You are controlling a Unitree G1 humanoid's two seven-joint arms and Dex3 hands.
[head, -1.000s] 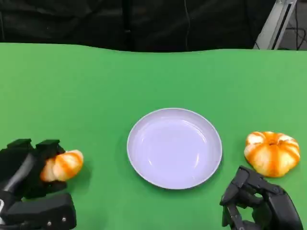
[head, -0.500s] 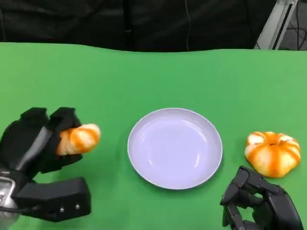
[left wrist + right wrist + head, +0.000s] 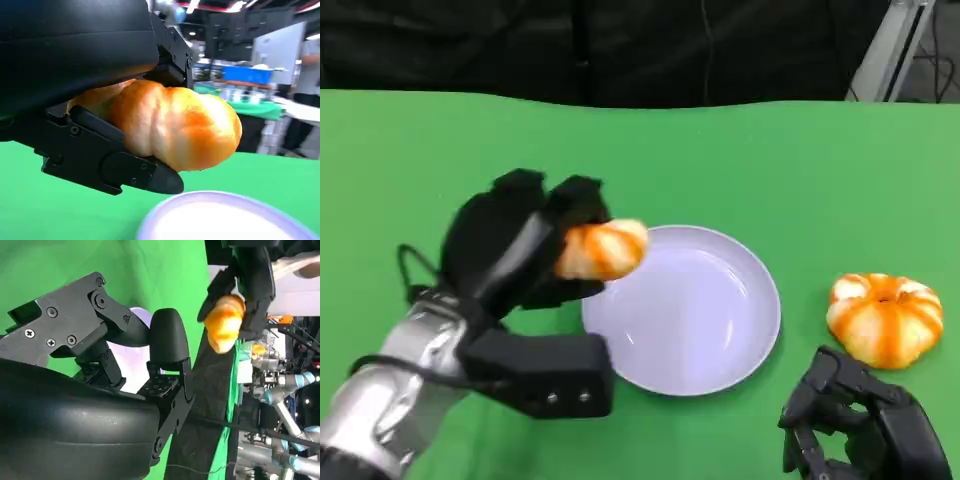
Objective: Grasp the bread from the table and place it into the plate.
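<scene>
Golden-orange bread roll (image 3: 603, 249), raised off the green table (image 3: 740, 160), hanging over the left rim of the white plate (image 3: 682, 308); long axis roughly level, free rounded end pointing toward the plate's middle, other end buried in the grip. Clamped by the left hand (image 3: 525, 240), black fingers (image 3: 578, 198) folded over the top of the roll and the thumb pressed beneath, seen in the left wrist view as a dark bar (image 3: 107, 162) under the ribbed crust (image 3: 175, 125), with the plate's pale rim (image 3: 200, 210) just below. Silver forearm (image 3: 395, 385) slanting up from the lower left. Nothing lying in the plate's bowl. To the right of the plate, well apart from the held roll, a second, pumpkin-shaped orange-and-white bun (image 3: 885, 318) resting on the table. Just beside and nearer than that bun, the right hand (image 3: 855, 420) low at the table's near edge, fingers curled inward, holding nothing, not touching the bun. From the right wrist view, the held roll (image 3: 225, 322) visible past that hand's own fingers (image 3: 167, 340), pinched between dark fingers. Dark backdrop beyond the table's far edge.
</scene>
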